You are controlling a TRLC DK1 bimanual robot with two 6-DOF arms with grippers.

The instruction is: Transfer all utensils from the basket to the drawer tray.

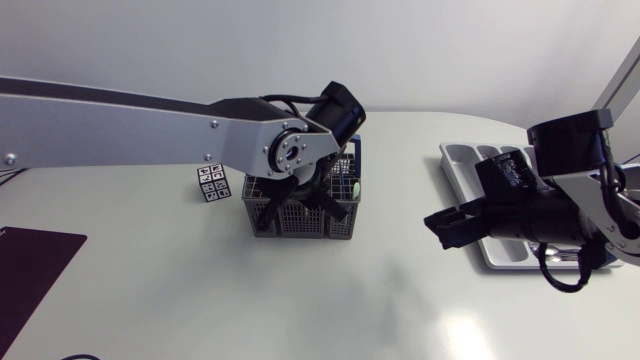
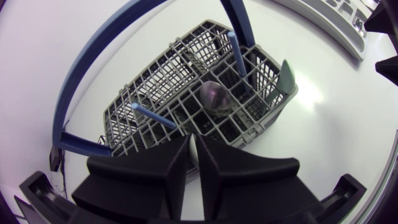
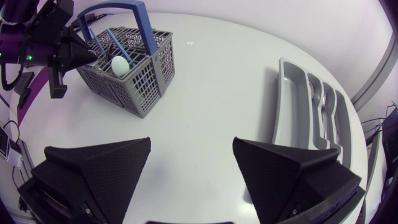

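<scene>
**Left arm.** The left gripper (image 2: pixel 193 144) has its fingers drawn almost together. A thin pale piece (image 2: pixel 193 155), seen edge-on, fills the narrow slit between them and is pinched from both sides. What kind of piece it is cannot be told. The fingers point down into the basket (image 2: pixel 155 81), a grey mesh carrier with an upright blue hoop handle (image 2: pixel 93 62).

Just ahead of the fingertips, a rounded spoon bowl (image 2: pixel 214 96) stands up out of one compartment. Two blue utensil handles rise from other compartments, one (image 2: pixel 239 53) on the far side and one (image 2: pixel 152 115) lying slanted nearer the fingers. A pale green utensil (image 2: pixel 286 78) leans at an outer corner of the basket. In the head view, the left arm comes in from the side edge and ends directly over the basket.

**Right arm.** The right gripper (image 3: pixel 189 168) has its fingers spread wide with nothing between them. It hangs over bare bench (image 3: pixel 211 74), between the basket and the drawer tray (image 3: pixel 283 106) and closer to the tray. Metal cutlery (image 3: pixel 317 102) lies in one of the tray's compartments. The basket and the tray are well apart.

**Other items.** A small marker cube (image 1: pixel 211 183) sits just beside the basket, on the side away from the tray. A dark mat (image 1: pixel 30 270) lies at the bench edge under the left arm.
</scene>
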